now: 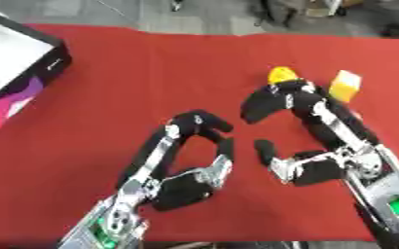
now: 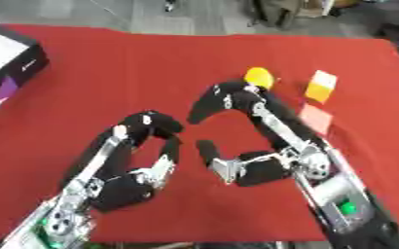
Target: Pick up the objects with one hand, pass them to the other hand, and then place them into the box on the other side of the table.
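Right hand (image 2: 262,146) curled over the red cloth (image 2: 109,63), empty; fingertips well away from the yellow ball (image 2: 258,77). Yellow block (image 2: 321,86) and pink card (image 2: 318,117) on its right. Left hand (image 1: 182,165) curled, empty, beside the right one. Box (image 1: 15,73) far off, beyond the left hand.

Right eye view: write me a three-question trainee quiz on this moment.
1. True or false: the right hand already holds the yellow round object.
2. Which thing lies nearest the red table's right edge? A) yellow block B) pink flat piece C) box
3. Fill in: the box sits at the table's far ____ corner.

Key: 1 false, its fingertips are well away from the object, holding nothing, and the left hand is empty too. 2 A. 3 left.
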